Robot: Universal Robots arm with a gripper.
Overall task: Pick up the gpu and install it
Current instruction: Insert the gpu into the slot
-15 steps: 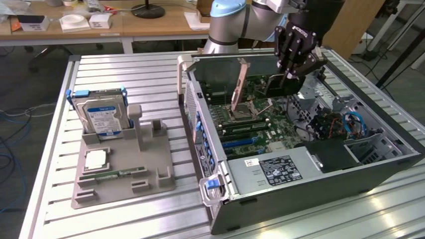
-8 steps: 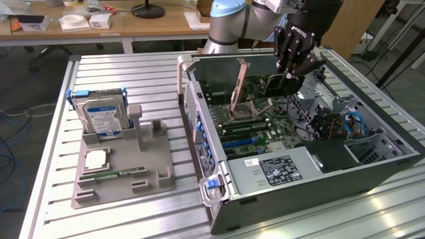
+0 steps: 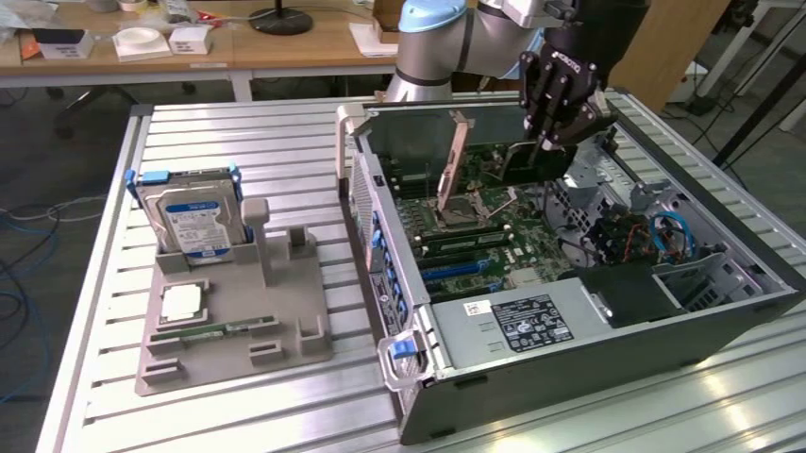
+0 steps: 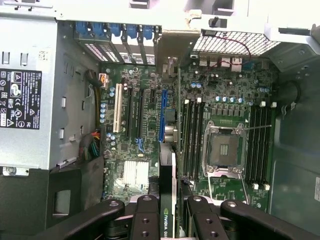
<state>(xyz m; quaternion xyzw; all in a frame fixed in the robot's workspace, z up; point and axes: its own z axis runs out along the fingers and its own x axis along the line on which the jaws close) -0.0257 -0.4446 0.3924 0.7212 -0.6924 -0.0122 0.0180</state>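
The gpu [image 4: 166,175] is a thin black card with a green logo, seen edge-on in the wrist view. It hangs above the motherboard [image 4: 140,145], in line with the blue expansion slot [image 4: 162,115]. My gripper [image 4: 170,212] is shut on it, with black fingers [image 4: 146,215] on both sides. In the exterior view the gripper [image 3: 554,140] reaches down into the far end of the open computer case [image 3: 377,236]. The black card [image 3: 527,162] hangs under it, just above the board.
The open CPU socket [image 4: 224,147], memory slots [image 4: 192,135] and a silver power supply [image 3: 529,321] lie inside the case. On the slatted table, a grey fixture [image 3: 233,321] holds an upright hard drive [image 3: 189,222] and a green memory stick [image 3: 233,328].
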